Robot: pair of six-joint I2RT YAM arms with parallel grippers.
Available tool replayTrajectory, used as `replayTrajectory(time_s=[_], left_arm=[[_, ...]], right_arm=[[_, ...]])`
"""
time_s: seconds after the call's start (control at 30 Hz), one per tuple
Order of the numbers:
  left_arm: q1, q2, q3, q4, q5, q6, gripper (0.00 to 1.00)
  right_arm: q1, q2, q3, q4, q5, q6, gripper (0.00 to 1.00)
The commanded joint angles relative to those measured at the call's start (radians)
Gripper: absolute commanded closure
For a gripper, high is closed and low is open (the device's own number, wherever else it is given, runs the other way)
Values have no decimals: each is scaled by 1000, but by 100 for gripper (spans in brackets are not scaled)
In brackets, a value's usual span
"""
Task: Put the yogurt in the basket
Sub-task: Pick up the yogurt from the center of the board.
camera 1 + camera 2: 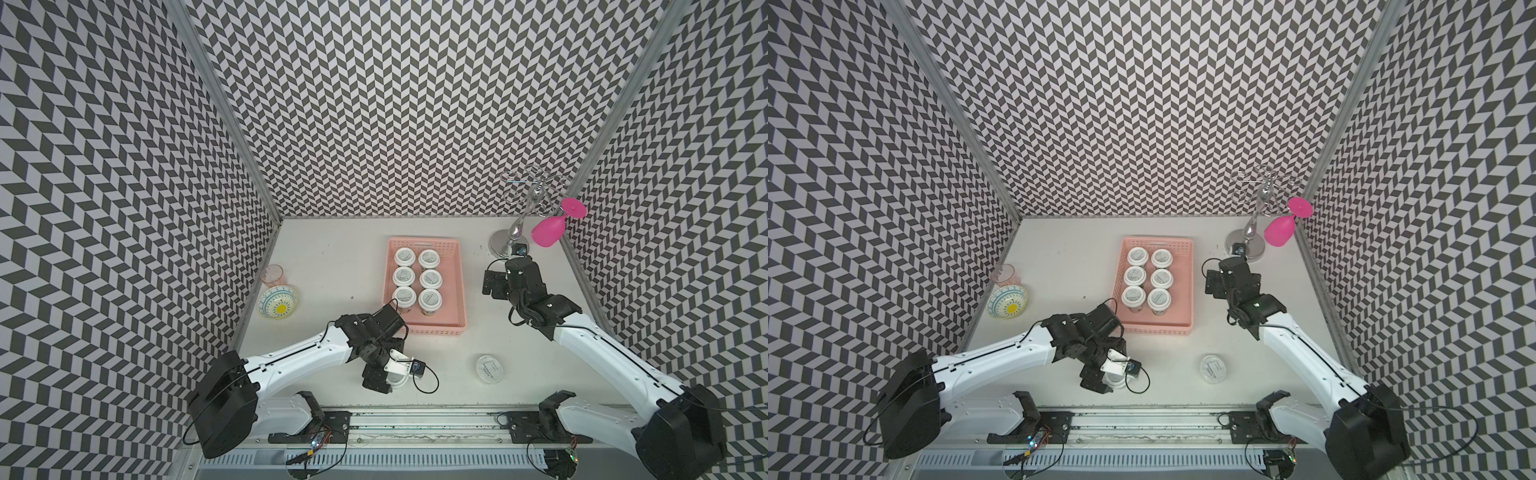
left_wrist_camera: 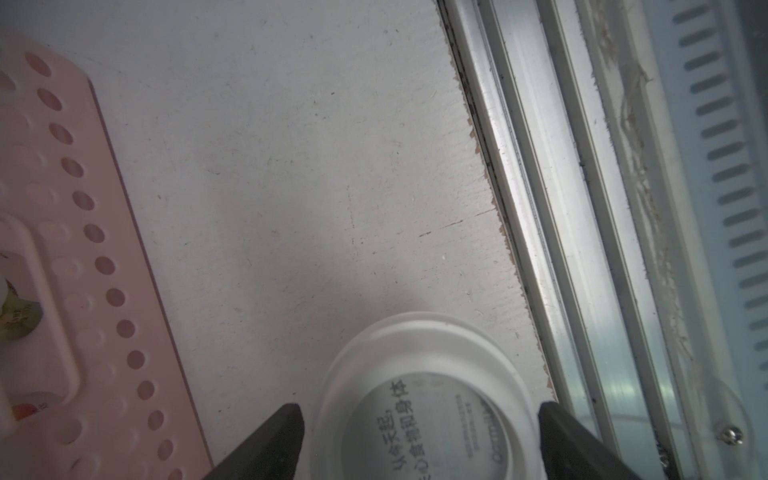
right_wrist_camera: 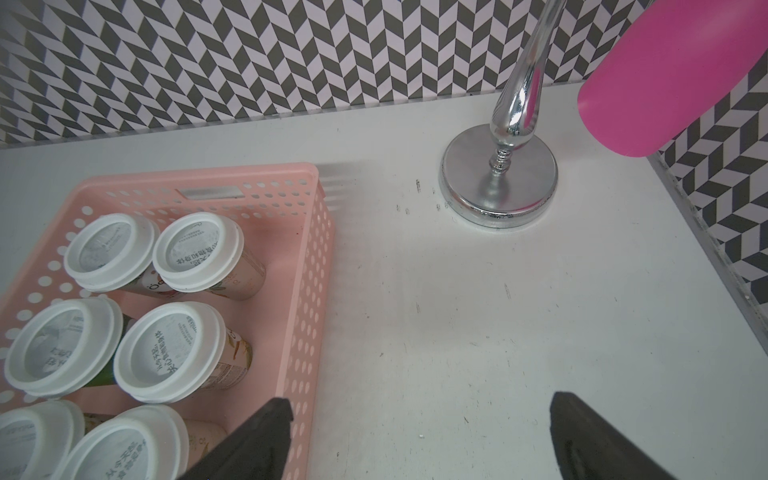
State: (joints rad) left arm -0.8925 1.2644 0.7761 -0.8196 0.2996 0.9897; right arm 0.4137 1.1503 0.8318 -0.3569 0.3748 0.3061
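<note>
Left gripper (image 2: 419,419) straddles one yogurt cup (image 2: 415,353) at 7 o'clock from the basket (image 1: 432,331), jaws spread and not yet pinching; six cups (image 1: 430,279) sit inside, another cup (image 1: 490,368) waits at 5 o'clock, right gripper (image 3: 419,411) wide, empty, at 3 o'clock.

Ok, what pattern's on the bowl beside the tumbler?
The bowl is white with blue scallops and a yellow flower centre; a top view shows it best.
</note>
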Motion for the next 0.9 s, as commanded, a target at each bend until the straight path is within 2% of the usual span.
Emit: replayTrajectory(time_s=[0.0, 0.67, 0.87], left_arm=[[-8, 0, -7, 13, 8, -11, 11], [-14, 5, -4, 29, 8, -29, 23], [-15, 3, 16, 27, 15, -42, 25]], right_arm=[[-8, -1, -7, 44, 9, -2, 0], [-10, 8, -7, 49, 6, -4, 0], [-10, 9, -7, 47, 6, -3, 0]])
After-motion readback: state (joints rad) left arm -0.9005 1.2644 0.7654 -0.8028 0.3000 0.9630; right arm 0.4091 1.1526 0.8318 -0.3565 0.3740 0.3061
